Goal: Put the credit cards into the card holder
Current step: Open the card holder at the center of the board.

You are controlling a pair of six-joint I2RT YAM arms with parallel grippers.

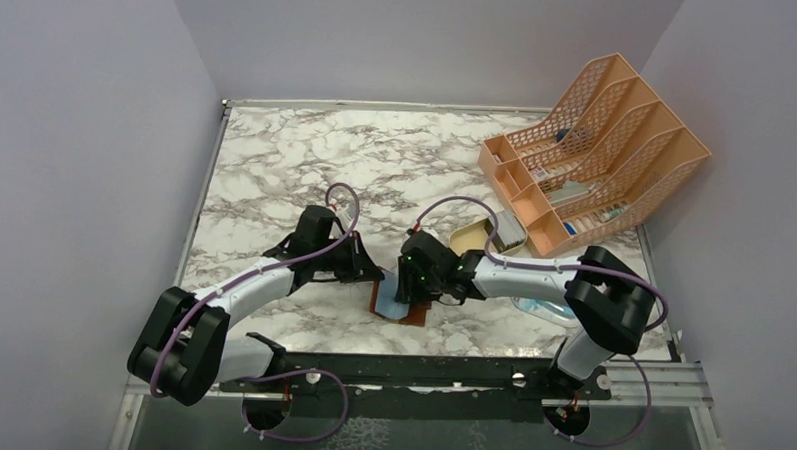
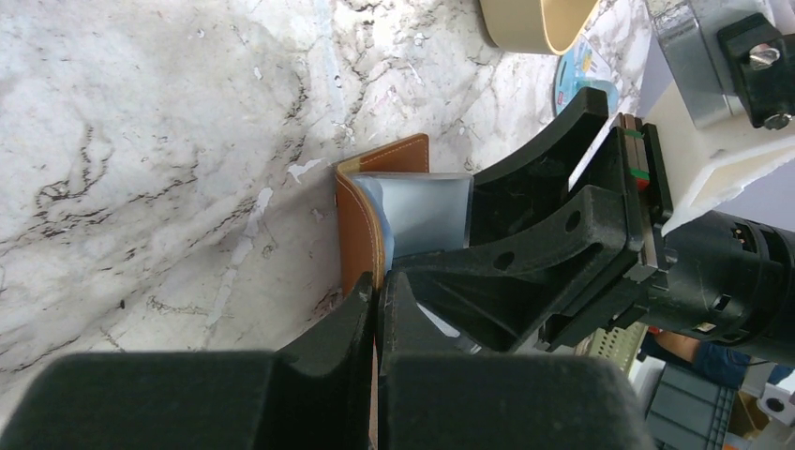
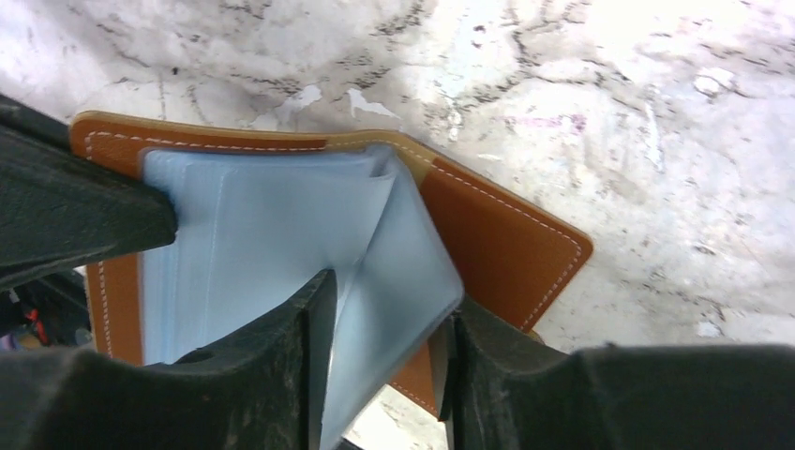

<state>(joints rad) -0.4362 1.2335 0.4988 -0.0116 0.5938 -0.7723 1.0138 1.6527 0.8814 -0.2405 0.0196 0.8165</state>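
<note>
The card holder (image 1: 384, 305) lies open on the marble between the two arms, brown leather (image 3: 502, 239) with pale clear sleeves (image 3: 253, 244) fanned up. My left gripper (image 1: 373, 277) is shut on the edge of its brown cover (image 2: 361, 225), the fingertips (image 2: 380, 292) pinched together over the leather. My right gripper (image 1: 412, 291) reaches down into the sleeves. Its jaws (image 3: 389, 300) stand partly apart, with one bowed sleeve leaf slanting across the gap and touching both fingers. I cannot make out the credit cards in any view.
A tan oval tray (image 1: 469, 237) sits just behind the right gripper, with a grey flat item on it. The big orange mesh file rack (image 1: 598, 142) fills the back right. A blue-and-clear packet (image 1: 547, 308) lies under the right forearm. Purple walls enclose the table.
</note>
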